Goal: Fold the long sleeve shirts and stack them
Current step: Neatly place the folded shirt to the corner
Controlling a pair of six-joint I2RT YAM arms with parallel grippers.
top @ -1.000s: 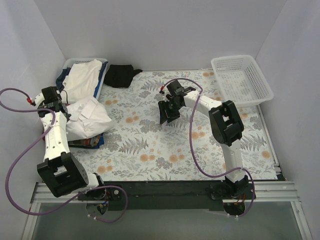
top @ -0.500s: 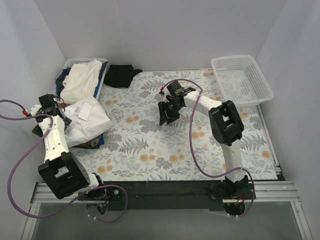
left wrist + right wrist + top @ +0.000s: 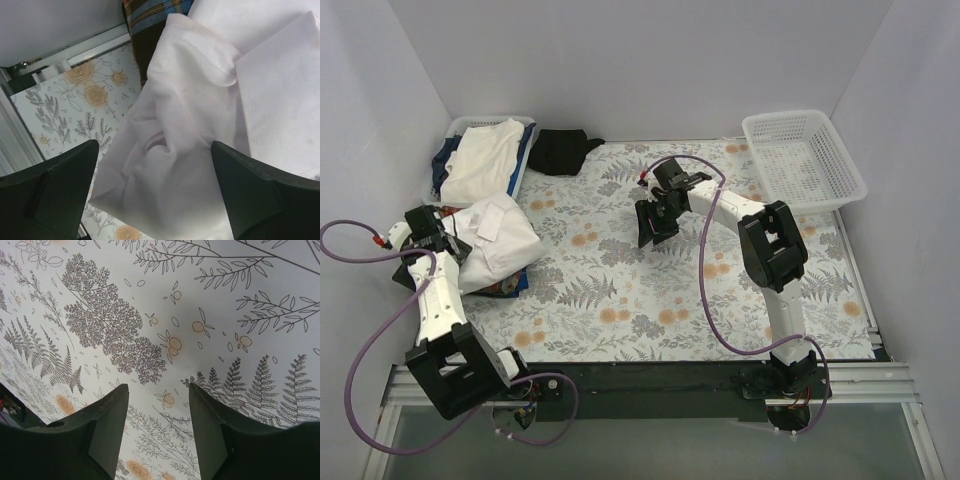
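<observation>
The white collared shirt lies in a loose, rumpled heap at the left edge of the top external view, on the floral table cover. A flat folded panel of it faces up near the top of the heap. The plaid shirt lies under it, showing as a dark strip along the heap's lower edge and also at its upper left.

The left wrist view shows what the overhead view cannot. The white fabric is thin and deeply creased, a stitched hem runs down the right of the frame, and the plaid's blue, orange and red checks peek out at the top centre, beneath the white cloth.

The left gripper sits at the heap's left side. From its wrist camera the left gripper has its two dark fingers spread wide, one in each lower corner, with the white shirt filling the space between them and nothing pinched.

The right gripper hangs over the middle of the table, well apart from both shirts. Its own view shows the right gripper with fingers parted above bare fern and flower print.

Only the overhead view takes in the rest. A cream garment lies in a basket at upper left, a small black garment sits just beside it, and a white mesh basket stands at upper right
</observation>
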